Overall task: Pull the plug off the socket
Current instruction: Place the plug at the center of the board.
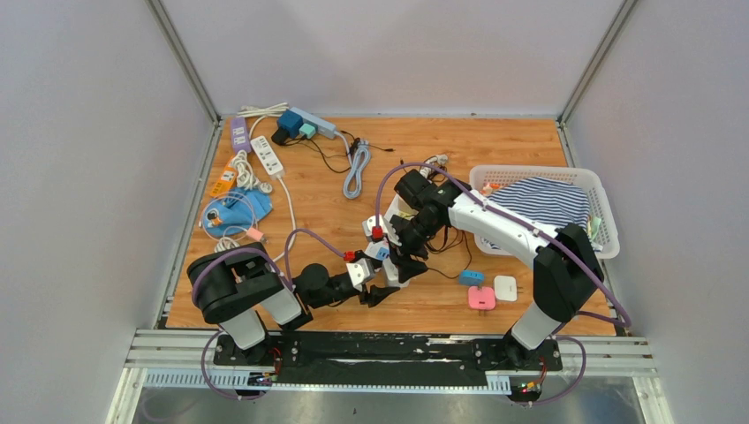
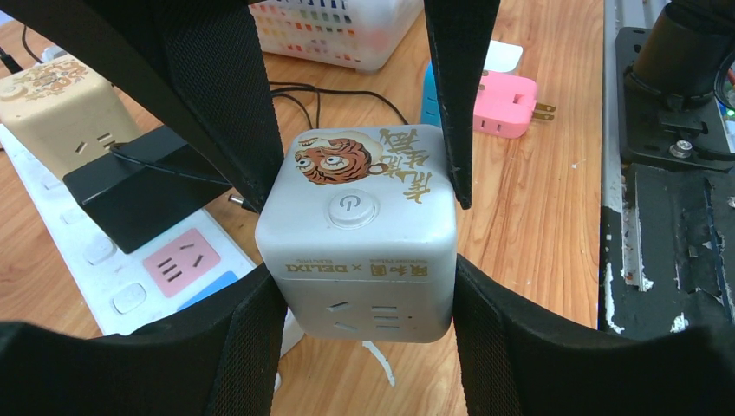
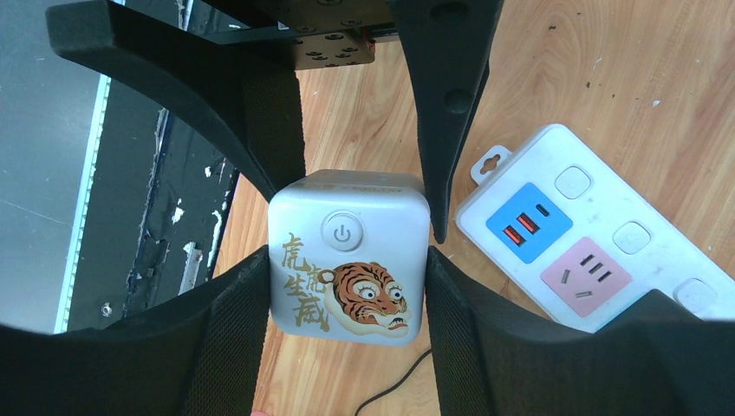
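Black mesh pads (image 2: 243, 355) fill bottom of left wrist view, edges cut off; left jaws clamped on tiger cube socket (image 2: 355, 225), right jaws clamped on its other two sides; cube underside hidden, can't tell if plugged in; white basket (image 1: 530, 169) holds striped cloth (image 1: 543, 199); cube pale grey, round power button on top, near middle of wooden surface (image 1: 495, 141), just beside end of white power strip (image 3: 598, 225)

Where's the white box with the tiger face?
In the top view it's front middle: the tiger cube sits between the left gripper and right gripper, beside the white power strip.
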`<state>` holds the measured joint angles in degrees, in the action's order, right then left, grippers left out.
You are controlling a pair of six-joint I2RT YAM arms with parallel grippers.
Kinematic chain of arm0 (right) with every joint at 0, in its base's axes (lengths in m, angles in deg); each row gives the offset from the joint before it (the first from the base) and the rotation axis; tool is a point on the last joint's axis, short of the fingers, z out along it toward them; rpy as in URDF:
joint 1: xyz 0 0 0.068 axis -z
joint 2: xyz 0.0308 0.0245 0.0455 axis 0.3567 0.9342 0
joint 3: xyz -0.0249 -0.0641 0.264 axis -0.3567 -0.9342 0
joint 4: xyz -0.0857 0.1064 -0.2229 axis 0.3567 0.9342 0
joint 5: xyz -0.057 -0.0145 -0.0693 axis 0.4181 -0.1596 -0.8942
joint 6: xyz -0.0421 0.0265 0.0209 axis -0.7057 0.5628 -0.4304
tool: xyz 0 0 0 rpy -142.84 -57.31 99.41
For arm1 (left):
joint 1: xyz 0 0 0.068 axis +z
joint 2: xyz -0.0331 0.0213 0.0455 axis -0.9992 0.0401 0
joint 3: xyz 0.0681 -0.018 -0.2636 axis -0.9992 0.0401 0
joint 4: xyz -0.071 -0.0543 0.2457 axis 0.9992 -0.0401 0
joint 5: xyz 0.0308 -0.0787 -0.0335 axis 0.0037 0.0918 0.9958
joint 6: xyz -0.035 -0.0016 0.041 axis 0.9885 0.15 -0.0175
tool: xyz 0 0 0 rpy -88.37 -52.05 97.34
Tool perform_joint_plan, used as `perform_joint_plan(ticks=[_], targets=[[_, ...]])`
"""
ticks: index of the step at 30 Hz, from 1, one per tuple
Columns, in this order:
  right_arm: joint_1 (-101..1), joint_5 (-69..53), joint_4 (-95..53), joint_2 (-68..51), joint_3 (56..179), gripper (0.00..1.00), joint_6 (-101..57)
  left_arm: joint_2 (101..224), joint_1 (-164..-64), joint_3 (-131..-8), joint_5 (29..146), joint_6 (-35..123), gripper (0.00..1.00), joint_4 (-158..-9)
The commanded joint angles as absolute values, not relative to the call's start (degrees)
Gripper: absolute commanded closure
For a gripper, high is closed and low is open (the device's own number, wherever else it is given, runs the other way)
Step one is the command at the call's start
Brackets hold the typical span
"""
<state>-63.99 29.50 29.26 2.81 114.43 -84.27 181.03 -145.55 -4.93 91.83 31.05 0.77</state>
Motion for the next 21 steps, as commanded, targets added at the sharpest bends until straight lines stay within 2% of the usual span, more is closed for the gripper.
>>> perform_joint_plan(ticks=[1, 2, 3, 5, 8, 12, 14, 21], targets=[[-64.8, 29.8, 30.1, 3.3, 114.6, 1.00, -83.3, 181.8, -145.4, -5.7, 93.1, 29.5, 0.89, 3.0], [-64.8, 29.8, 30.1, 3.3, 114.6, 0.99, -83.3, 181.8, -145.3, -5.7, 93.3, 29.4, 0.93, 2.9], [-64.8, 29.6, 30.1, 3.3, 114.6, 0.93, -83.2, 181.9, -145.3, -5.6, 93.6, 29.3, 0.99, 2.9], [-64.8, 29.1, 30.0, 3.3, 114.6, 0.81, -83.0, 182.1, -145.2, -5.6, 94.1, 29.1, 1.00, 2.9], [-64.8, 27.8, 29.1, 3.1, 114.4, 0.53, -82.0, 182.5, -145.2, -5.8, 94.5, 28.9, 1.00, 2.9], [-64.8, 26.2, 28.5, 2.8, 114.4, 0.28, -80.8, 182.8, -145.1, -5.9, 94.8, 28.8, 1.00, 2.9], [-64.8, 25.7, 28.5, 2.4, 114.5, 0.03, -80.6, 182.9, -145.1, -5.9, 94.8, 28.7, 1.00, 2.9], [-64.7, 24.6, 28.6, 1.5, 114.4, 0.00, -80.5, 183.1, -145.0, -6.0, 95.0, 28.5, 1.00, 3.0]])
